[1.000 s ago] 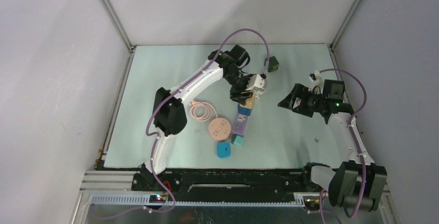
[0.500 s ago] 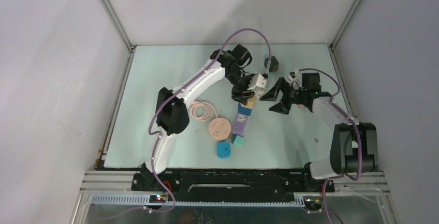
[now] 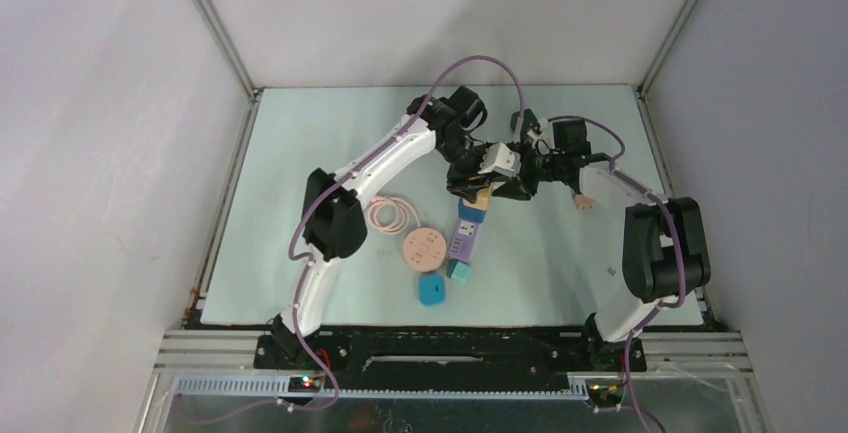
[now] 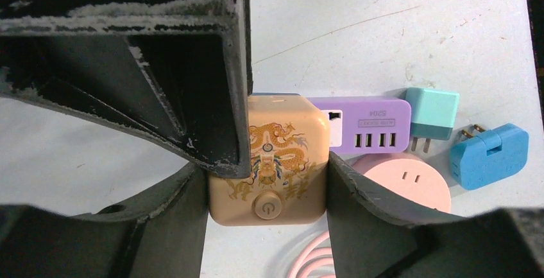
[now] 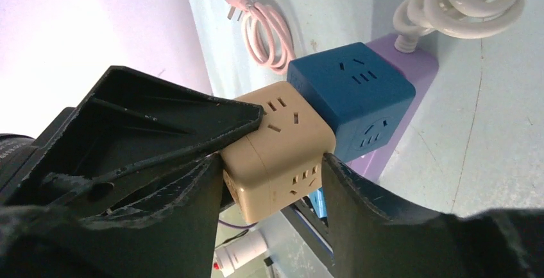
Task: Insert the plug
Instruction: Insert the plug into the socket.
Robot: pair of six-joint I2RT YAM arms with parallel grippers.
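The right gripper (image 5: 272,169) has swung in from the table's right edge and narrowed from wide open to pinch the beige cube adapter (image 5: 282,149) between both pads, the same cube the left gripper (image 4: 268,185) is clenched on from the opposite side. Just beyond both sets of jaws, that cube butts against a blue cube (image 5: 353,92) seated on the purple power strip (image 4: 365,124). It all sits on a pale green table (image 3: 300,173) boxed in by grey walls (image 3: 420,13).

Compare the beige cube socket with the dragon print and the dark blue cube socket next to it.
The beige cube socket sits between black gripper fingers; the dark blue cube socket has none on it. The beige one carries a gold dragon print and round button; the blue one's visible faces look plain. Both are cubes with plug slots.
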